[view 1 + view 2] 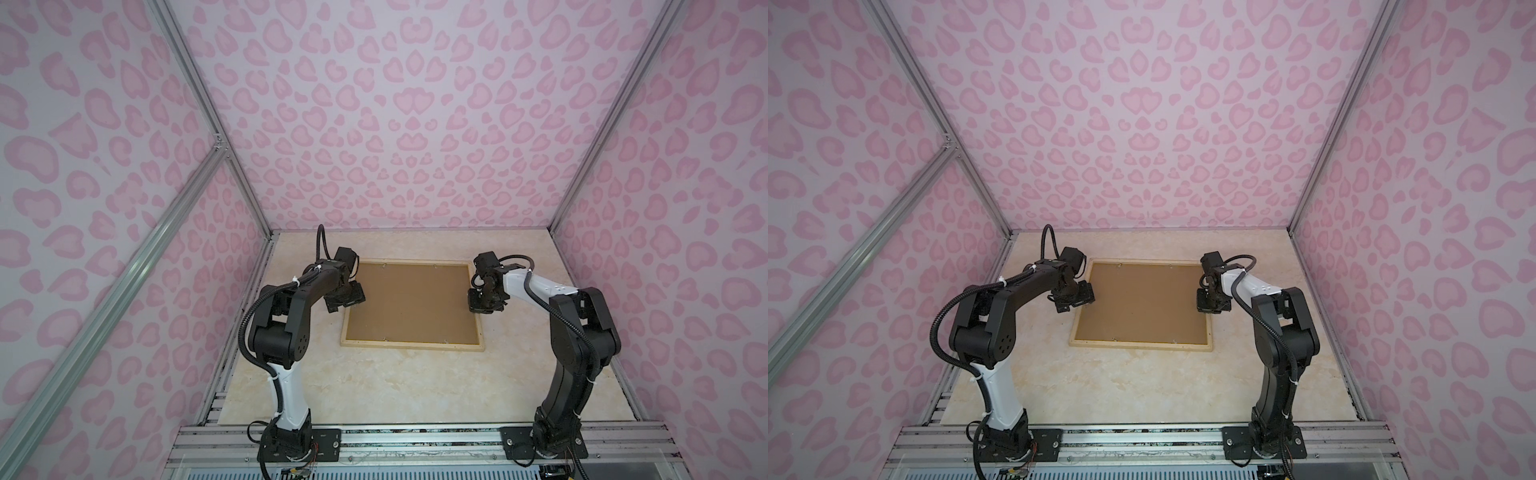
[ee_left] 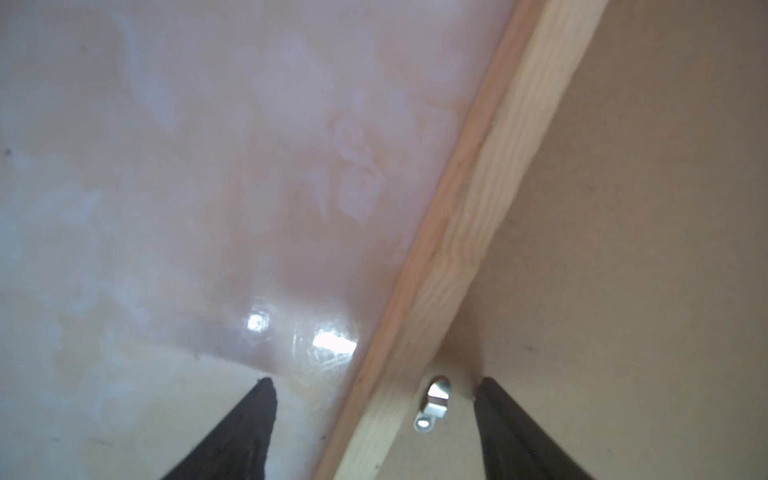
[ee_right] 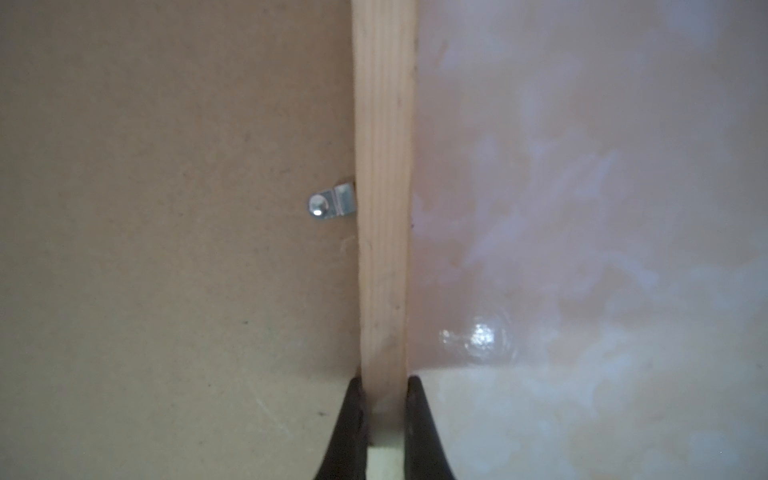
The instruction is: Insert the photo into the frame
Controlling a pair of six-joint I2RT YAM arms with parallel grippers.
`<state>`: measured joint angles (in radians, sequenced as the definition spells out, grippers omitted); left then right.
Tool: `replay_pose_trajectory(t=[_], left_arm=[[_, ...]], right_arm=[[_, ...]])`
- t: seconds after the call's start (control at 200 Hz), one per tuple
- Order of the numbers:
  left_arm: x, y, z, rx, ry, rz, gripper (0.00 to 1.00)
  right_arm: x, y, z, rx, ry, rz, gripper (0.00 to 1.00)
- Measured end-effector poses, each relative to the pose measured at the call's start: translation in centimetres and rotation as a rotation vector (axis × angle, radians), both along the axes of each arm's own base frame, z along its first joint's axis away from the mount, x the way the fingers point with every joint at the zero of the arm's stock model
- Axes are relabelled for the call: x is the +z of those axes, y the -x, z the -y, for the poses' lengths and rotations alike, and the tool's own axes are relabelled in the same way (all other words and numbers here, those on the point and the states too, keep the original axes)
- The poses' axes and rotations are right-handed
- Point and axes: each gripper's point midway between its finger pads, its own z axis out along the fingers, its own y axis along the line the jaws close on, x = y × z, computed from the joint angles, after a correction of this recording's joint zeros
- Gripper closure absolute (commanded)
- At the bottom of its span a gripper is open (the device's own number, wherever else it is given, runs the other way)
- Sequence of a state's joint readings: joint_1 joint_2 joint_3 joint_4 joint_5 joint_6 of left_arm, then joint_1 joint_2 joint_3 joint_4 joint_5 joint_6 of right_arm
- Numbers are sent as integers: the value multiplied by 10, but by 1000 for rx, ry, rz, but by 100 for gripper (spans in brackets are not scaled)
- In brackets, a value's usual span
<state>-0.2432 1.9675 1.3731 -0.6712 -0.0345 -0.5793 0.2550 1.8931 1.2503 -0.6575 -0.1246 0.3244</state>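
Observation:
The frame [image 1: 411,344] [image 1: 1142,345] lies face down mid-table, pale wood rails around a brown backing board [image 1: 411,299] [image 1: 1142,303]. The photo is hidden. My left gripper [image 1: 349,302] [image 1: 1077,302] hangs over the frame's left rail [image 2: 478,187]. In the left wrist view the left gripper [image 2: 376,380] is open: one finger over the table, the other over the board, with a metal clip [image 2: 434,401] between them. My right gripper [image 1: 482,305] [image 1: 1209,305] is at the right rail. In the right wrist view the right gripper [image 3: 384,380] is shut on that rail [image 3: 384,166].
The beige marbled table [image 1: 374,386] [image 3: 582,208] is boxed in by pink-patterned walls on three sides. Small metal clips [image 3: 330,204] sit along the frame's inner edges. Both arm bases are bolted to the aluminium rail [image 1: 415,440] at the near edge.

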Motion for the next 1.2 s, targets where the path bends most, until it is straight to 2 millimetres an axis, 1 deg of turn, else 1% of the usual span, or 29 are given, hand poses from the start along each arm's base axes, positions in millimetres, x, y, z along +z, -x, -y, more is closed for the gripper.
replay_pose_trajectory(t=[0.095,0.145,0.22,0.3,0.395,0.465,0.56,0.735,0.855,0.975,1.045,1.105,1.12,1.145,1.2], left_arm=[[0,-4,0,3,1,3,35],[-1,-4,0,4,1,0,38],[-2,-3,-1,6,0,-4,37],[-4,1,-2,10,6,-4,34],[-5,9,-2,10,14,-13,34],[-5,9,-2,12,19,-11,34],[-5,9,-1,11,26,-11,35],[-4,8,0,10,31,-8,40],[-6,7,1,14,38,-13,48],[-6,5,4,14,60,-11,59],[-5,3,5,14,63,-6,62],[-5,3,4,16,64,-3,63],[-5,3,4,15,64,-3,67],[-5,2,4,16,64,-2,71],[-5,1,2,20,57,2,72]], right_arm=[[0,0,0,0,0,0,100],[0,0,0,1,-1,0,100],[0,0,0,0,-3,0,100],[0,0,0,-1,-12,-2,100],[0,0,1,-4,-24,-5,100],[0,0,0,-3,-25,-5,100],[0,0,0,-3,-30,-7,100],[0,-1,0,-3,-31,-7,100],[0,-1,0,-2,-30,-7,100],[0,0,0,-2,-30,-7,100],[0,0,0,-1,-31,-7,100],[1,-1,0,-1,-31,-7,100],[0,0,0,-2,-31,-8,100],[0,0,0,-2,-32,-9,100],[0,-1,0,-2,-34,-10,100]])
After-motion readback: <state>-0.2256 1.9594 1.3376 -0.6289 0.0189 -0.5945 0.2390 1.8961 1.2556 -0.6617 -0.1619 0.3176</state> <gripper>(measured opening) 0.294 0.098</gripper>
